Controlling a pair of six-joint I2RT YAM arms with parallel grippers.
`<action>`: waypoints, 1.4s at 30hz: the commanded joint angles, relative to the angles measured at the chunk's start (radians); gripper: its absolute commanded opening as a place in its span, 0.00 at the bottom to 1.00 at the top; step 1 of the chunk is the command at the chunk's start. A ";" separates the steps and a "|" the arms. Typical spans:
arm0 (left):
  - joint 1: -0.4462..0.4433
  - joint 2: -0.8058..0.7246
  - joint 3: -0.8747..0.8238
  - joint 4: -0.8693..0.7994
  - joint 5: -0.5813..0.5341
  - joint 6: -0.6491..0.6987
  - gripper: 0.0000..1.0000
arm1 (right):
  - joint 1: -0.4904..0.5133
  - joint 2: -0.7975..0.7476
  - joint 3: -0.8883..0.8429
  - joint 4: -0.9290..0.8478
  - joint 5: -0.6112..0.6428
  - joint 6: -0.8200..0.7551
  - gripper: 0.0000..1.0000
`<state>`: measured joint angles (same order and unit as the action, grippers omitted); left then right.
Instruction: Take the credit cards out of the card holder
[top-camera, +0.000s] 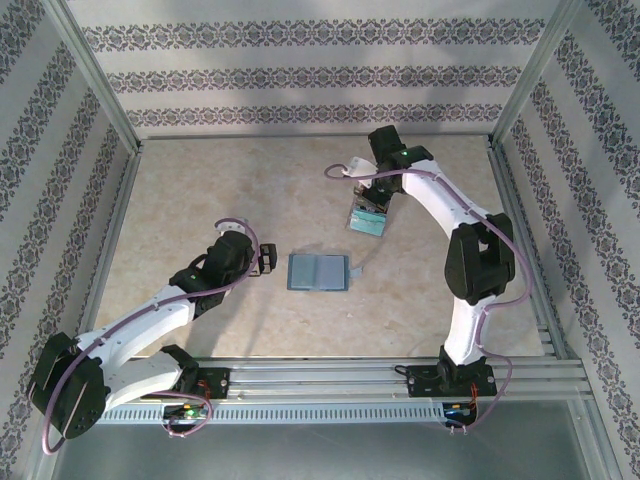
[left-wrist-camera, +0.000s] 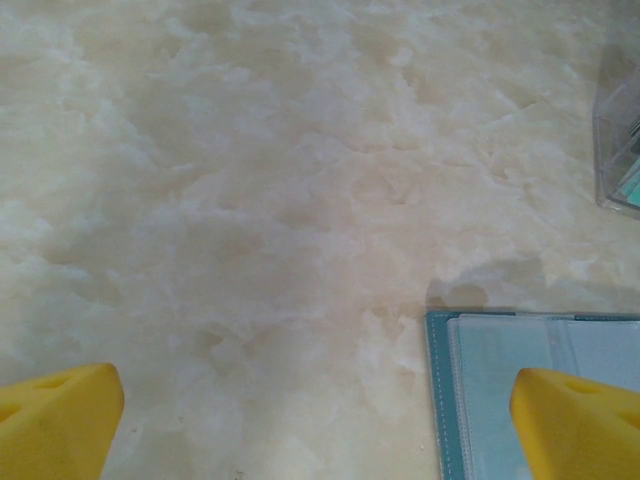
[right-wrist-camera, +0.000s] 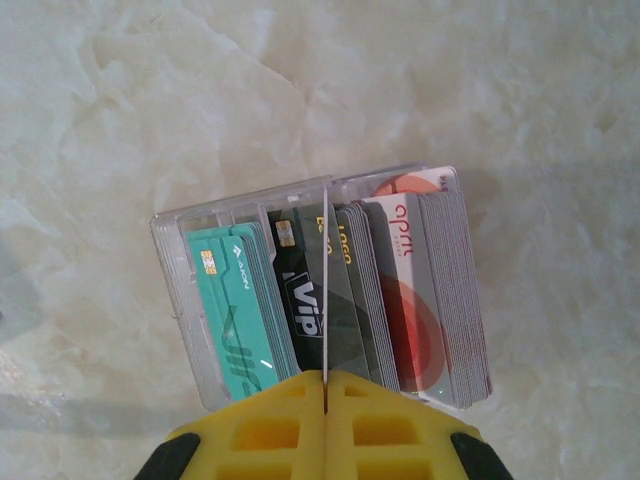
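Pale marbled desk (top-camera: 200, 190) surface carries the whole work area, bounded by patterned walls (top-camera: 300, 75) and an aluminium frame. At the near edge, both arm bases are bolted to a rail (top-camera: 330, 375). The left pincer (top-camera: 265, 260) hovers just left of the card holder (top-camera: 318, 272). In the left wrist view its yellow fingertips (left-wrist-camera: 60, 410) stand wide apart, holding nothing, with the right-hand tip by the far-left corner of the card holder (left-wrist-camera: 540, 390). This placement suits pinning the holder flat while cards are drawn out. The card holder lies opened flat near the desk centre, blue-grey inside up, snap tab to the right. Whether its pockets are occupied cannot be told. Farther back and to the right, the right pincer (top-camera: 368, 215) hangs over a clear box (top-camera: 366, 222) with divided slots. In the right wrist view the pincer (right-wrist-camera: 326, 400) is closed on an edge-on card (right-wrist-camera: 325, 290), which runs as a thin line between the slots of the clear box (right-wrist-camera: 175, 260). Edge-on orientation lets the card slide between neighbours. The credit cards (right-wrist-camera: 440, 300) already stand there on edge: a teal card (right-wrist-camera: 232, 310), a dark card (right-wrist-camera: 305, 300) and a red-orange card (right-wrist-camera: 415, 300). Judged from this, sorting is the step in hand. Release calls for the card to be aligned with a free slot, or it may jam on a divider.
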<state>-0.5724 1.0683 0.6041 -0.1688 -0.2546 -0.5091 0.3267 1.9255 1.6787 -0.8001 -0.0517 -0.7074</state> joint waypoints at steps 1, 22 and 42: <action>0.020 -0.016 -0.007 -0.031 -0.023 -0.019 0.99 | -0.007 0.025 0.030 -0.051 -0.041 -0.041 0.00; 0.045 -0.009 -0.023 -0.020 0.014 -0.032 0.99 | -0.032 0.107 0.082 -0.080 0.022 -0.051 0.00; 0.063 -0.013 -0.035 -0.012 0.029 -0.034 0.99 | -0.034 0.154 0.178 -0.168 0.017 -0.066 0.00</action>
<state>-0.5259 1.0687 0.5816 -0.1730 -0.2325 -0.5312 0.3027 2.0449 1.8446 -0.9279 -0.0376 -0.7635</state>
